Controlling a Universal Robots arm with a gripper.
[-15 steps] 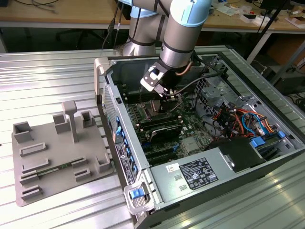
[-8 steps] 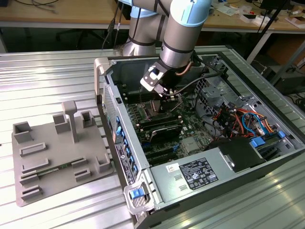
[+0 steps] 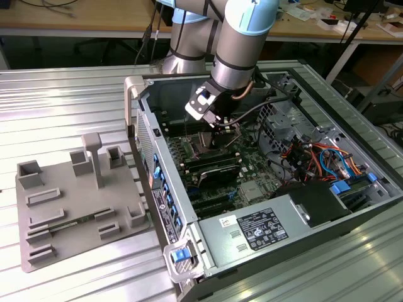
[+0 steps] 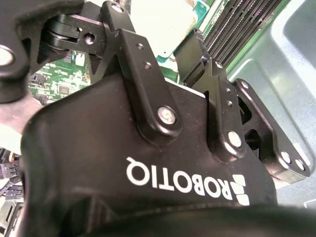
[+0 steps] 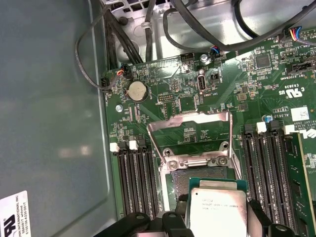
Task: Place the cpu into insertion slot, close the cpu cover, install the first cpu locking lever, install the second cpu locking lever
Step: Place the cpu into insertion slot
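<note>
A robotics lab: open computer case [image 3: 165, 207] on a ribbed metal table [image 3: 63, 94], cluttered workbenches [image 3: 94, 16] behind

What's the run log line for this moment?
pincer: shut on cpu | cpu: held over insertion slot, not seated | cpu cover: swung open

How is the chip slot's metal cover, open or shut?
Open. In the first wrist view the cpu cover lies swung back off the insertion slot, board showing through its cut-out; the gripper holds the cpu.
</note>
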